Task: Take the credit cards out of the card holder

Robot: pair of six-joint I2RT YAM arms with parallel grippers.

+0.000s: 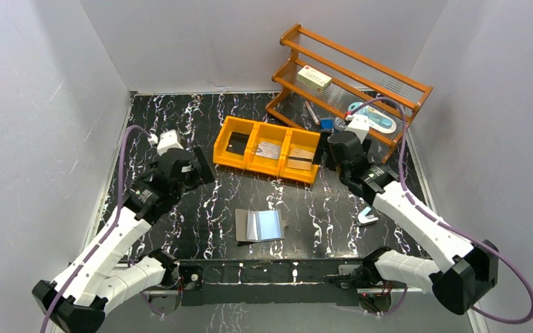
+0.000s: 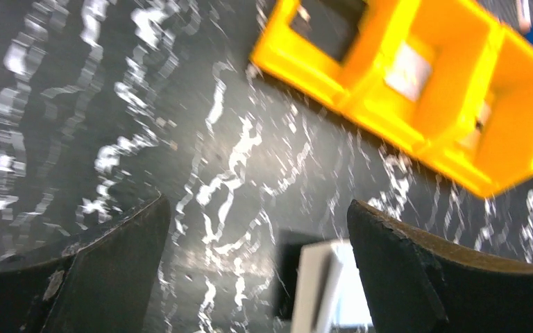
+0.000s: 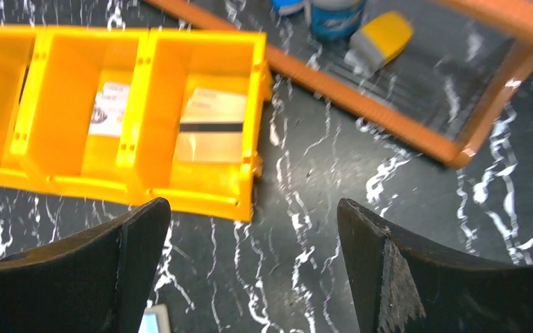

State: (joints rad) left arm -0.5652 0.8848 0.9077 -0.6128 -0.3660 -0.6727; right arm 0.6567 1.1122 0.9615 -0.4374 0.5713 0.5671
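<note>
Since the coloured plastic credit cards [image 1: 269, 150] lie in the orange plastic bin [image 1: 248, 165], apart from the flat grey card holder [image 1: 260, 225] by the near edge of the table [image 1: 201, 215], removal seems done, so the open, empty left tool [image 2: 258, 215] and right tool [image 3: 253, 211] need only retreat.

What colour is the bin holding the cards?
Orange, the three-compartment bin; clearest in the top external view.

Your black marble-patterned tabletop with white veins [image 1: 180, 118], an orange-brown wooden two-shelf rack [image 1: 361, 68] standing at its far right corner, plain white back wall [image 1: 194, 41] behind the rack, white side wall [image 1: 493, 104] just right of it, another white wall [image 1: 41, 104] well to the rack's left, soft even light.
</note>
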